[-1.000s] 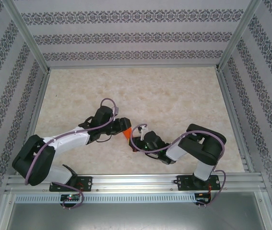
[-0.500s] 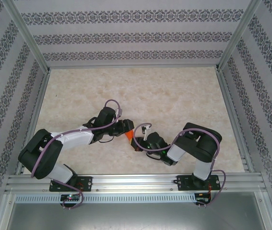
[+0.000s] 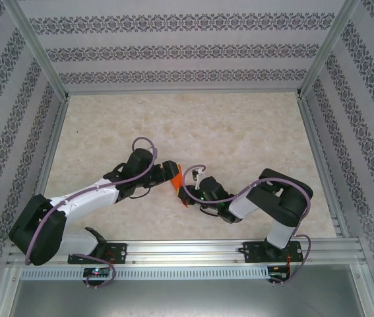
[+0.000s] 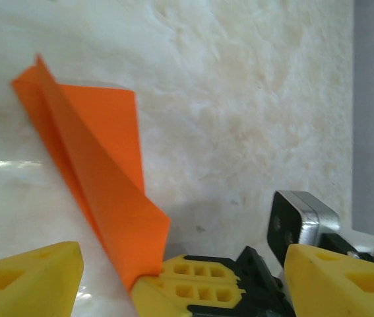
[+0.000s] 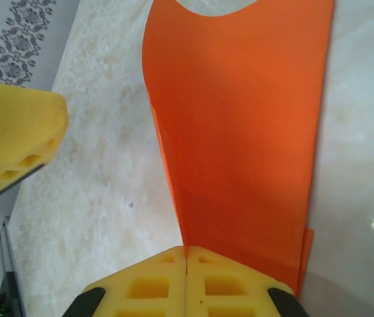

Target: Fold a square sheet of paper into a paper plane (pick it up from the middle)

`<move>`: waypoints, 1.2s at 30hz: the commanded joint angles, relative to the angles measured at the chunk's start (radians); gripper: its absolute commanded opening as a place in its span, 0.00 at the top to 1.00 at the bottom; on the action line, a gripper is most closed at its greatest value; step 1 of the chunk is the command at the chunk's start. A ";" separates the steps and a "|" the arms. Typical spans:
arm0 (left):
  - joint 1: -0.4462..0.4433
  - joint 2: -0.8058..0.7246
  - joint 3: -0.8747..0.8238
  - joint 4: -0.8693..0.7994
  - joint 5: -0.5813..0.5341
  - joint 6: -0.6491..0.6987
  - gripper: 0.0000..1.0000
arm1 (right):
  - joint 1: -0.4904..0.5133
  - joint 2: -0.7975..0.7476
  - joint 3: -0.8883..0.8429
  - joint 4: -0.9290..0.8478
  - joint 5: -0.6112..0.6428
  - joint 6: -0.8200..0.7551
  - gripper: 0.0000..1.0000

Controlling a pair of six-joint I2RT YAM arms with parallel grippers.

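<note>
Counting one orange paper plane (image 3: 176,179), sitting on one table (image 3: 239,132). Two grippers are meeting at the paper plane: one left gripper (image 3: 169,172), one right gripper (image 5: 187,261).

Seen from overhead, the left arm (image 3: 88,195) stretches low from the lower left toward mid-frame, while the right arm (image 3: 276,198) doubles back at its elbow from the lower right. The claws meet at centre: the left claw (image 3: 172,173) gapes, its yellow fingers (image 4: 31,277) wide apart, and the right claw (image 5: 187,264) pinches the paper plane (image 5: 239,132).
</note>
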 commanded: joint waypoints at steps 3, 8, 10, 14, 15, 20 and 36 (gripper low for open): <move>-0.011 0.051 0.069 -0.170 -0.078 -0.030 0.18 | 0.015 -0.046 0.025 -0.088 0.027 -0.117 0.97; -0.010 0.136 0.080 -0.111 -0.016 -0.049 0.18 | 0.041 -0.094 0.066 -0.222 0.074 -0.203 0.94; -0.011 0.177 0.099 -0.098 0.013 -0.051 0.20 | 0.054 -0.116 0.074 -0.257 0.098 -0.235 0.95; -0.011 0.216 0.114 -0.072 0.047 -0.055 0.25 | 0.065 -0.141 0.093 -0.331 0.129 -0.275 0.95; -0.010 0.217 0.114 -0.062 0.050 -0.060 0.26 | 0.068 -0.143 0.095 -0.338 0.133 -0.281 0.94; -0.010 0.215 0.114 -0.067 0.050 -0.060 0.32 | 0.094 -0.156 0.096 -0.362 0.190 -0.324 0.92; -0.011 0.251 0.128 -0.079 0.060 -0.056 0.58 | 0.143 -0.211 0.114 -0.472 0.286 -0.468 0.79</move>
